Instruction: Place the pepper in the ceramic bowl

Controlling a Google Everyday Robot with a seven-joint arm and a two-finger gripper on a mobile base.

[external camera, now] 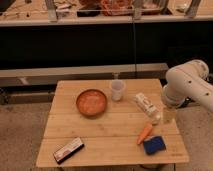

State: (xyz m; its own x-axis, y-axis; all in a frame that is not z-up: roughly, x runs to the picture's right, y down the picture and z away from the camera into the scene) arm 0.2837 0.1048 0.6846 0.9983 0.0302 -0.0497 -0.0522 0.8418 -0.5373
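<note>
Where the tool (169, 115) hangs: above the right edge of the tabletop (100, 135), at the end of the white arm (187, 82) that reaches in from the right, pointing down.
Tool state: fingers spread wide, with nothing between them.
Pepper (144, 133): lying slanted on the front right part of the tabletop, its far end toward the back right; to the front left of the tool and apart from it.
Ceramic bowl (91, 102): upright near the middle of the tabletop, a little to the left; well apart from the pepper, which lies to its front right.
Bowl inside: speckled orange within a reddish-brown rim.
Plastic cup (117, 90): upright, just behind and to the right of the bowl, near its rim.
White packet (146, 106): lying slanted between the cup and the tool, behind the pepper.
Blue sponge (154, 145): just in front and right of the pepper, close to its near end; whether they touch I cannot tell.
Dark bar (68, 150): lying slanted near the front left corner, well apart from the other things.
Floor (20, 135): speckled, around the tabletop.
</note>
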